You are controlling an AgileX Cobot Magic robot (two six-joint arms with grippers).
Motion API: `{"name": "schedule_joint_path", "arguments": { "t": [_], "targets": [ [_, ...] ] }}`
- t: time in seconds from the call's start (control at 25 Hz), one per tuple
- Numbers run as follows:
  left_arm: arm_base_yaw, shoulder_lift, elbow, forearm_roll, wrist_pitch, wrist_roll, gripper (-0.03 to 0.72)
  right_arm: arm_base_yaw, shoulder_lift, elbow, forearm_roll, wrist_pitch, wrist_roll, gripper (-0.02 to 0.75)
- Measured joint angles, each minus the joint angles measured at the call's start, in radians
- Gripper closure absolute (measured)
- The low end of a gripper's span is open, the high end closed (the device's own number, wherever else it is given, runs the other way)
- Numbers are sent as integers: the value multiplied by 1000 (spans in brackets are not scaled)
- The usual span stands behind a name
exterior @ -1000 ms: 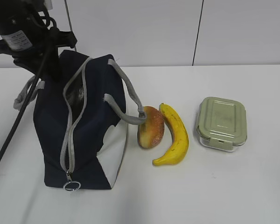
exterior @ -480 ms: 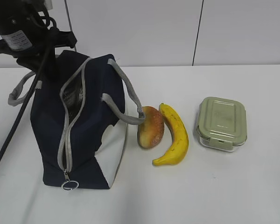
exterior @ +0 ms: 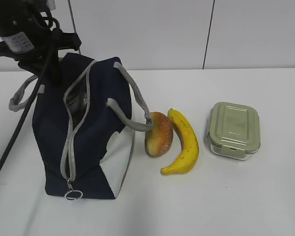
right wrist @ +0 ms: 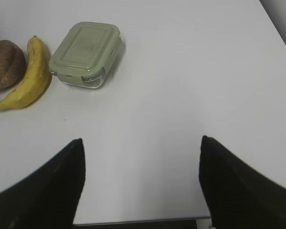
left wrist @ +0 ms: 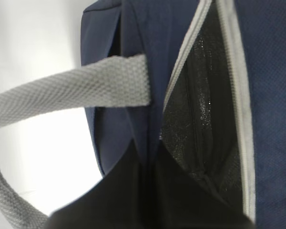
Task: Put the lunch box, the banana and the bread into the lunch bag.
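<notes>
The navy-blue fabric lunch bag point(exterior: 83, 132) with grey zipper is pinched at its far rim by the left gripper point(left wrist: 150, 191), clamped tight on the fabric, so the mouth is held agape. The right gripper point(right wrist: 140, 183) is spread wide, nothing held. Ahead-left of it sits the sage-green lidded lunch box point(right wrist: 86, 53), nearest, then the yellow curved banana point(right wrist: 26, 76), lengthwise toward the bag, and the glossy brown bread bun point(right wrist: 7, 64). A grey webbing handle point(exterior: 135, 105) is draped onto the bun, probably in the way.

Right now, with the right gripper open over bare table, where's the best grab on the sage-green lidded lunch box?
Probably across the short sides of the sage-green lidded lunch box with clear base, coming straight down. It lies flat, lid up, apart from the yellow curved banana, with bare white table around it. The open right gripper likely spans the narrow width more easily than the length.
</notes>
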Motion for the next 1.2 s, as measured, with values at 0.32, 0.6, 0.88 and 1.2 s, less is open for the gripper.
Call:
{"name": "schedule_joint_path", "arguments": {
  "t": [0.32,0.6,0.88,1.2],
  "targets": [
    [0,0,0,-1,-17,0,685,-2,8,0,70,-4,4,187],
    [0,0,0,-1,-20,1,686,-2,298,0,89,-33,4,187],
    [0,0,0,-1,-25,1,686,-2,581,-7,217,-262,-56,187],
    [0,0,0,-1,-44,1,687,-2,941,-16,492,-497,-291,187]
  ]
}}
